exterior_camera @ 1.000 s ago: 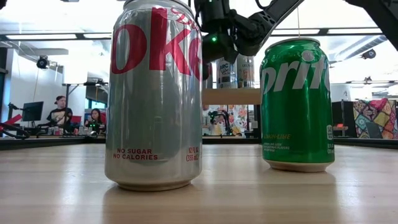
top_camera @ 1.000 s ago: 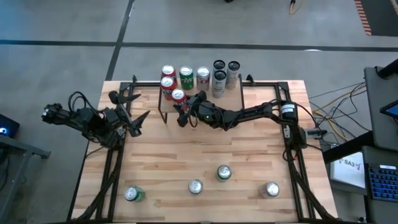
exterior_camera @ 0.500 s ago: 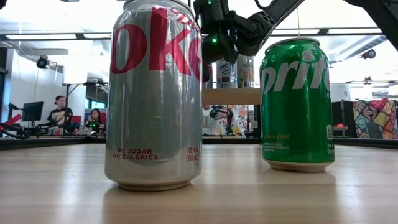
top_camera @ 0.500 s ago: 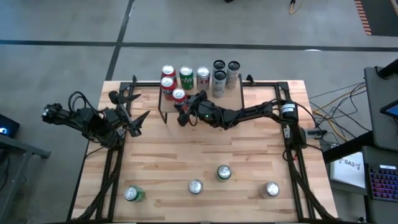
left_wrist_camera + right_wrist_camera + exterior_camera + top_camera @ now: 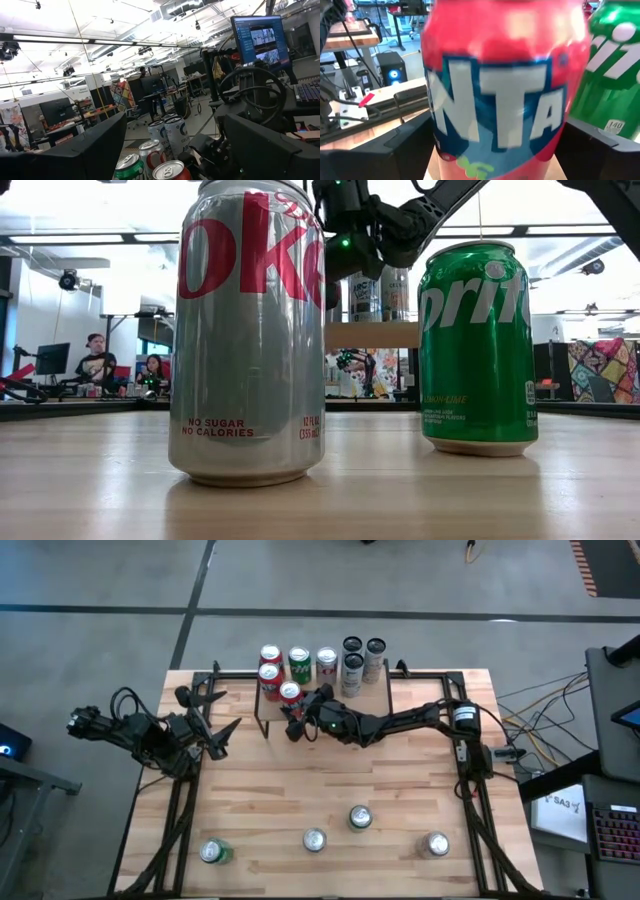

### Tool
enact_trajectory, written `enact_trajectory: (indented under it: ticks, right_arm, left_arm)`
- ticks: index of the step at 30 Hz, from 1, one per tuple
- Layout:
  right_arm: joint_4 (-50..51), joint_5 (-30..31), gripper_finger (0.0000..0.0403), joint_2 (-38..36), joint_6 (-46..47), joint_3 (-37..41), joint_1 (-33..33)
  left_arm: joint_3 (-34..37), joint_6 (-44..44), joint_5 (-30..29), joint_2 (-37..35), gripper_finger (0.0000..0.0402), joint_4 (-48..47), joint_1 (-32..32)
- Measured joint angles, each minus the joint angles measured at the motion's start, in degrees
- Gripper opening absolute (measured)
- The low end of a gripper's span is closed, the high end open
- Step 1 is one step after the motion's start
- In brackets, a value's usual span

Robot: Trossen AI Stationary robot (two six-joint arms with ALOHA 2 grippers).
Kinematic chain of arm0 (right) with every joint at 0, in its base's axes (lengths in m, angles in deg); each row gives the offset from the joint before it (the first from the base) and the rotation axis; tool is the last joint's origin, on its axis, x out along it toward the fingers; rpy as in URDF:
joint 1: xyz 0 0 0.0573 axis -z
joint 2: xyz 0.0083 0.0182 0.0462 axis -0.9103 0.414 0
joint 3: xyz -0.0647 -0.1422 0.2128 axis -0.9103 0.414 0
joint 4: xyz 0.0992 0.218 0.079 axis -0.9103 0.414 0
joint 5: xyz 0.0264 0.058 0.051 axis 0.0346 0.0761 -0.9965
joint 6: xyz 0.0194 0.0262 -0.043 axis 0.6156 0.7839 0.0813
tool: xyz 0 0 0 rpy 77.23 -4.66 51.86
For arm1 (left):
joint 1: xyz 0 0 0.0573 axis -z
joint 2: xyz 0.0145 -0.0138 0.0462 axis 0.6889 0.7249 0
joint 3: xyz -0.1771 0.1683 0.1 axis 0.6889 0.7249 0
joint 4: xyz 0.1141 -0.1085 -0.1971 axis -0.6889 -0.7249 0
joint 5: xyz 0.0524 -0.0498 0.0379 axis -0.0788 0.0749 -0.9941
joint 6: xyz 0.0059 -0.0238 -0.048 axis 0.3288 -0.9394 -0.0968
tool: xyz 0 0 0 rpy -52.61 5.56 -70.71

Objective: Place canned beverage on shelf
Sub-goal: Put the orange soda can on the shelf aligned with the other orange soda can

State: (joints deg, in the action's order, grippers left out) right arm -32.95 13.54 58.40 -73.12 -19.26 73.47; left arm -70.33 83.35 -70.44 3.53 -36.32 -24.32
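Observation:
The shelf (image 5: 330,700) stands at the table's far middle and carries several cans. A red Fanta can (image 5: 495,85) stands upright on the shelf's near left part, also seen from above as a red can (image 5: 290,692). My right gripper (image 5: 495,147) reaches in level from the table's right. It is open, with one finger (image 5: 407,147) on each side of the can's lower half and narrow gaps showing. In the high view the right gripper (image 5: 293,712) sits just near of the can. My left gripper (image 5: 215,717) waits open at the table's left, holding nothing.
Behind the Fanta can stand a green Sprite can (image 5: 615,70), more red cans (image 5: 270,664), a silver can (image 5: 326,660) and white cans with dark tops (image 5: 352,655). Several cans stand on the table's near part, among them a Diet Coke (image 5: 250,330) and a Sprite (image 5: 478,345).

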Motion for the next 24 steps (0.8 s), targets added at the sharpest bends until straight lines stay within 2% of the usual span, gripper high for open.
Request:
enact_trajectory:
  ticks: [13,24]
  right_arm:
    - [1.59,-0.11,0.0343,-3.79,-1.32,-0.15,-0.02]
    - [1.46,-0.11,0.0343,-4.2,-1.49,-0.15,-0.02]
  left_arm:
    - [0.0,0.0,0.0,0.0,0.0322,0.08,0.01]
    - [0.0,-0.02,0.0,0.0,0.0322,0.1,0.01]
